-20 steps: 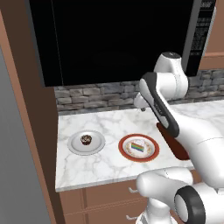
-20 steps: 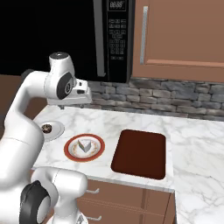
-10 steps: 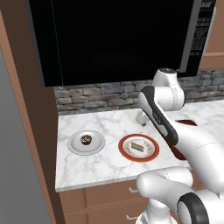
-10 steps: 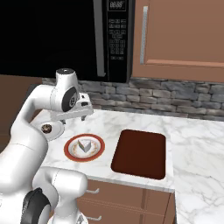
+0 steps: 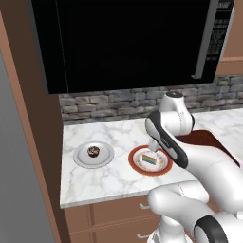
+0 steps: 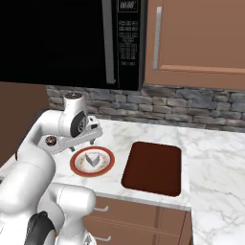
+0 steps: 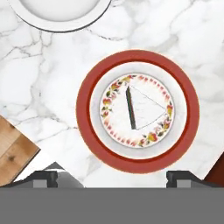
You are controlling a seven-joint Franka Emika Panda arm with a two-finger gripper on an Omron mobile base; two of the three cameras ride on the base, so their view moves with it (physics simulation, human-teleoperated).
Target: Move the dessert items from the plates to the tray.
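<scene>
Hand view apparently straight above red-rimmed plate (image 7: 138, 111)

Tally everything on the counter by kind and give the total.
Plates: 2, grey plate, red plate
Desserts: 2, cupcake, cake slice
Trays: 1, tray
Total: 5

Bare marble counter (image 5: 116, 178) lies between silver plate (image 5: 93, 155), red-rimmed plate (image 5: 150, 161) and tray (image 6: 153, 168); microwave (image 5: 128, 42) overhangs, limiting height.
</scene>
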